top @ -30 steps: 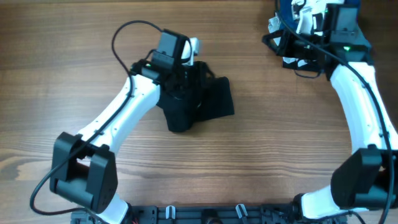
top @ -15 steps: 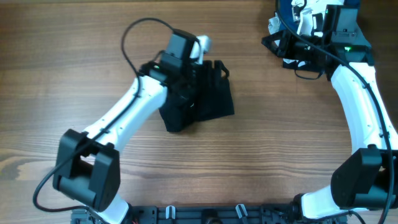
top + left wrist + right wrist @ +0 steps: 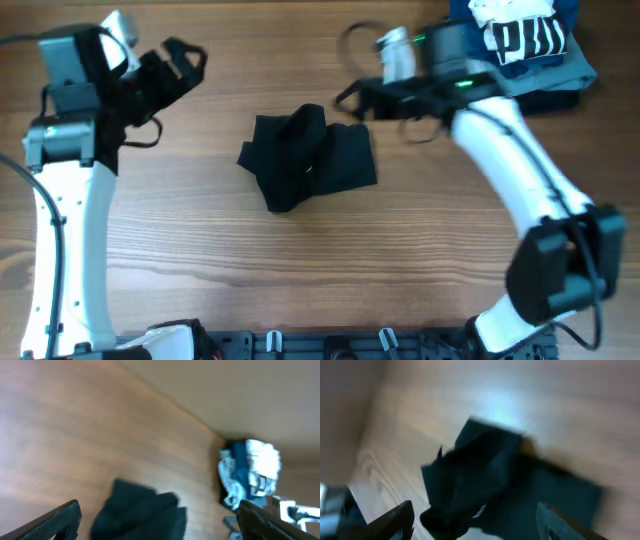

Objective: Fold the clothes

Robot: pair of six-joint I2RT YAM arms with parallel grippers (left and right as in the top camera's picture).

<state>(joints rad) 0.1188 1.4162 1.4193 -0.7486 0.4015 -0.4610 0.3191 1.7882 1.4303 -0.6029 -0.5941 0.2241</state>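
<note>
The soft black short-sleeved polo shirt point(image 3: 305, 158) sits in the middle of the brown wooden table point(image 3: 200, 260) as a rumpled bundle: a raised lump on its left half, a flatter rectangular panel on its right, with a tiny white mark showing near the middle. Neither of the 2 arms touches it. The left gripper point(image 3: 165, 90) hangs up in the far left corner, well apart from the shirt, and its wrist camera shows the 2 fingers spread wide with only bare wood and the distant shirt between them. The right gripper point(image 3: 365, 108) is smeared with blur just beside the shirt's upper right corner; its wrist camera looks down at a slant on the bundle, fingers wide apart at the frame's lower corners, pinching nothing. In the far right corner lies a navy garment with large white lettering point(image 3: 525, 35) on top of pale blue-grey folded clothing point(image 3: 578, 68), well clear of the shirt, and the right arm's black wrist and white link point(image 3: 500, 140) cross in front of that pile's left edge.
</note>
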